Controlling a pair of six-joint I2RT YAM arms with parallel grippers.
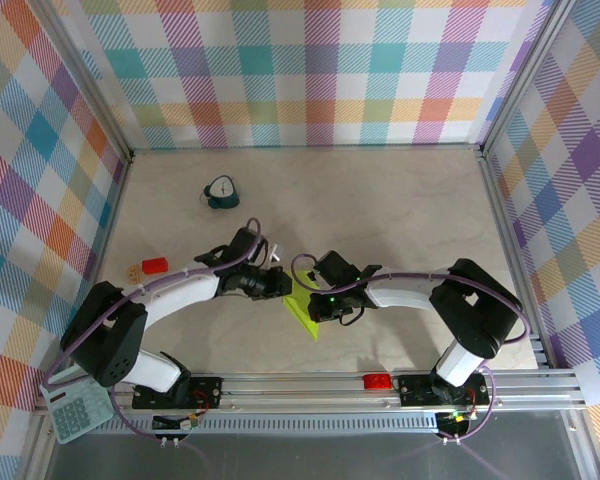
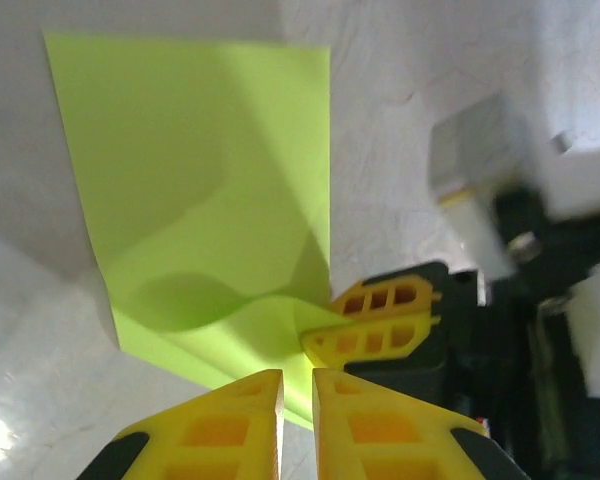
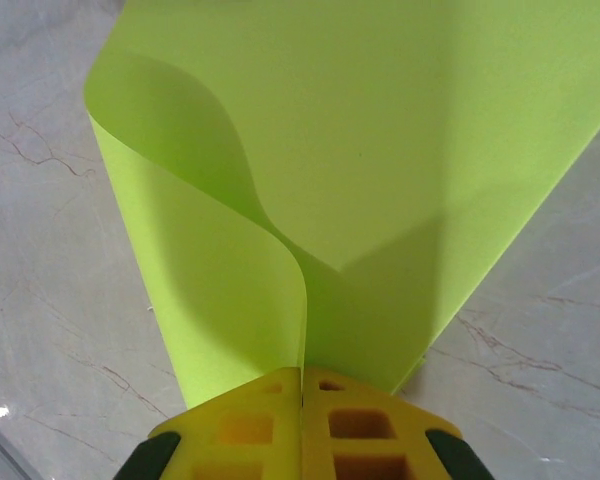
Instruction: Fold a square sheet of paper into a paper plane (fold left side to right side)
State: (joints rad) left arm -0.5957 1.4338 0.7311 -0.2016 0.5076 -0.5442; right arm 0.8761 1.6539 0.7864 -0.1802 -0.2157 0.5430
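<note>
The lime yellow-green square sheet of paper (image 1: 304, 312) lies on the marble table between the two arms. Its near edge is lifted and curled. My right gripper (image 3: 302, 370) is shut on that raised edge; the paper (image 3: 360, 150) curves up from the table into its closed jaws. In the left wrist view the right gripper (image 2: 320, 322) pinches the sheet (image 2: 200, 180) at its right corner. My left gripper (image 2: 298, 372) hovers at the sheet's near edge with a narrow gap between its fingers and nothing held. From above, the left gripper (image 1: 283, 284) and right gripper (image 1: 318, 303) almost meet.
A small teal clock (image 1: 220, 193) stands at the back left. A red block (image 1: 155, 265) and a small tan piece (image 1: 133, 270) lie behind the left arm. A calculator (image 1: 75, 405) rests at the near left corner. Checkered walls close three sides.
</note>
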